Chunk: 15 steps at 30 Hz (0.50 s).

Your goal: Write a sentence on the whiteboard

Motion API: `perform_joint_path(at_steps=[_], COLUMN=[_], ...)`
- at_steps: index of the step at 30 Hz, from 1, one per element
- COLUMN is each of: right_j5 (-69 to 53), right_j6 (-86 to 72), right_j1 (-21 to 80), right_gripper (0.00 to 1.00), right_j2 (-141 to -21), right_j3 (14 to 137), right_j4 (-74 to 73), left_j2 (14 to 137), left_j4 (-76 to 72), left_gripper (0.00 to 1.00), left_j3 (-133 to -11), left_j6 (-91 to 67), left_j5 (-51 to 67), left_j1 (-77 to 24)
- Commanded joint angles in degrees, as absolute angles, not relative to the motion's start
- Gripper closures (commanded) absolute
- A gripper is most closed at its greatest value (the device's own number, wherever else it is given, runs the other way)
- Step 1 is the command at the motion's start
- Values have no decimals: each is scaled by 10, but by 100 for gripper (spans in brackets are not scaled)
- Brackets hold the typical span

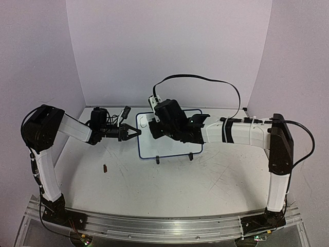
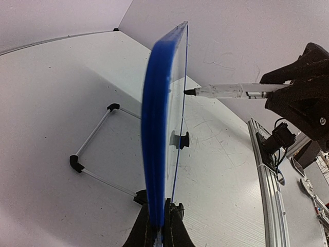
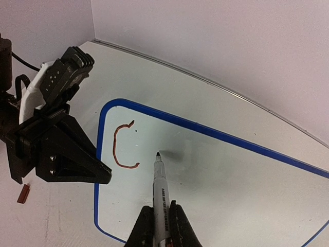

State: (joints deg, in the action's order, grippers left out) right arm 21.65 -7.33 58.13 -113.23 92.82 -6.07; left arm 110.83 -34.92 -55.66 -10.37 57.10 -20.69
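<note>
The whiteboard (image 1: 172, 146) stands upright on the table, its blue frame seen edge-on in the left wrist view (image 2: 157, 118). My left gripper (image 1: 134, 133) is shut on the board's left edge (image 2: 159, 226). My right gripper (image 1: 154, 129) is shut on a white marker (image 3: 160, 195) and holds it against the board's face (image 3: 231, 190). Of the sentence, only a reddish-brown "C" (image 3: 121, 146) shows, at the upper left. The marker's dark tip (image 3: 157, 154) is just right of the "C", at or very near the surface. The marker also shows in the left wrist view (image 2: 231, 91).
A small brown piece (image 1: 105, 168) lies on the table left of the board. Two black clip feet (image 1: 157, 160) hold the board's lower edge. A wire stand (image 2: 95, 149) props it from behind. A black cable (image 1: 205, 78) loops above the right arm. Walls close three sides.
</note>
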Motion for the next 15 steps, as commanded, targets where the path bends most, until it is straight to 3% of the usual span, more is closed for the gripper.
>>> perform_joint_path(at_steps=[1,15], right_j5=[219,211], right_j6=[-78,-75], right_j1=[578,578], right_gripper=[100,100], right_j2=[-1137,-1153], right_j3=[953,969], right_j4=[-45,-49], left_j2=[1092,1091], left_j4=[-339,-339], left_gripper=[100,100], left_j3=[-556,-557], left_j6=[-82,-81], left_j5=[525,526], left_j1=[-204,-204])
